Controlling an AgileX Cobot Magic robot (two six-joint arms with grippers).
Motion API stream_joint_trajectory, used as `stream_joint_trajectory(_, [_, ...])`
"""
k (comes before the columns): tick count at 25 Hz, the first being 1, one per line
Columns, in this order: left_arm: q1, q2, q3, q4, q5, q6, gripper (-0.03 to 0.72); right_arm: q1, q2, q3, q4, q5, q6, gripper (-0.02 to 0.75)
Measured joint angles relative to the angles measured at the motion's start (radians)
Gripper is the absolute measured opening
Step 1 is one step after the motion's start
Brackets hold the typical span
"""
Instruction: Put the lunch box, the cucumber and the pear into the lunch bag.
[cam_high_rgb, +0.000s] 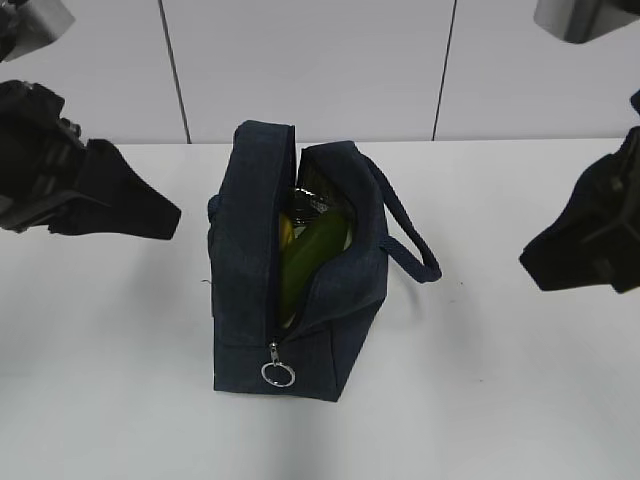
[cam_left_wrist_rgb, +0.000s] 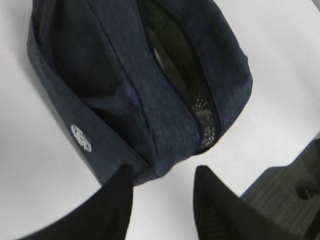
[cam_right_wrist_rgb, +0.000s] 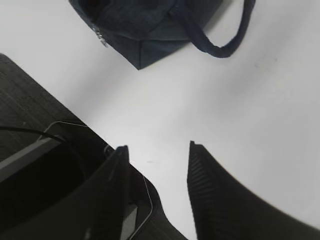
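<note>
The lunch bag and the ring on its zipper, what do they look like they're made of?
The lunch bag looks like dark navy woven fabric, matte, denim-like: it creases softly and shows no shine. The ring pull looks like metal, silvery and glinting, though plated plastic can't be ruled out.

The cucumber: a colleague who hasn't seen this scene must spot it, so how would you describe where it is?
Find the dark navy lunch bag standing mid-table between the two arms. Look into its unzipped opening, above the silver ring pull. The cucumber is the long, smooth green shape slanting inside, unlike the small yellow patch at its left.
</note>
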Motion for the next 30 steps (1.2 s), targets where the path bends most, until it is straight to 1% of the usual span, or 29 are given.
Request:
stream_joint_trajectory(3, [-0.033,0.0,0.0,0.0,-0.061,0.03,0.244,0.0,-0.044,0.079,0.076,-0.089,-0.058,0.311])
stream_joint_trajectory(6, [-0.089,0.0,0.011,0.0,-0.118,0.035,0.244,0.0,-0.09,0.187,0.125,-0.202,-0.113,0.308])
stream_joint_trajectory(10, [-0.139,0.0,0.079,0.023,-0.203,0.039,0.244,0.0,-0.116,0.332,0.166,-0.354,-0.193,0.305])
stream_joint_trajectory(14, [-0.143,0.0,0.152,0.044,-0.274,0.039,0.244,0.0,-0.116,0.449,0.255,-0.521,-0.271,0.29])
stream_joint_trajectory(17, [-0.143,0.0,0.167,0.043,-0.299,0.039,0.244,0.0,-0.116,0.509,0.296,-0.635,-0.304,0.286])
stream_joint_trajectory(20, [-0.143,0.0,0.167,0.026,-0.308,0.039,0.244,0.0,-0.114,0.536,0.32,-0.71,-0.311,0.285])
stream_joint_trajectory(24, [-0.144,0.0,0.167,-0.004,-0.322,0.039,0.244,0.0,-0.057,0.542,0.37,-0.732,-0.314,0.285])
stream_joint_trajectory(30, [-0.144,0.014,0.167,-0.016,-0.389,0.04,0.244,0.0,0.067,0.542,0.387,-0.771,-0.345,0.284])
